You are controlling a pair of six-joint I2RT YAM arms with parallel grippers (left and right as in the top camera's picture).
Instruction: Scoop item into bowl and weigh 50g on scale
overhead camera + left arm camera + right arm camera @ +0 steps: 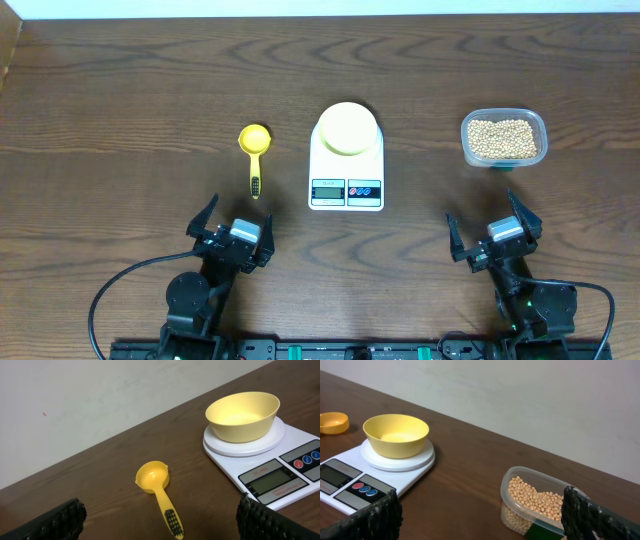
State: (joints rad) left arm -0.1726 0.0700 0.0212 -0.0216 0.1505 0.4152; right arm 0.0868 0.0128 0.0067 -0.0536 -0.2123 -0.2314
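Observation:
A pale yellow bowl (347, 128) (243, 415) (396, 435) stands empty on the round platform of the white scale (346, 178) (295, 452) (350, 475) at mid-table. The tan beans (501, 139) (535, 500) fill a clear plastic tub (503, 118) (517, 472) at the right. A yellow scoop (255, 150) (157, 490) lies left of the scale, bowl end away from me. My left gripper (229, 228) (160, 520) is open near the front edge, short of the scoop's handle. My right gripper (492, 232) (480, 515) is open in front of the tub. Neither holds anything.
Dark wooden table (120, 120) with a pale wall behind it (75, 390). The scale's display and its red and blue buttons (364, 188) face the arms. Black cables (110, 290) run along the front edge by the arm bases.

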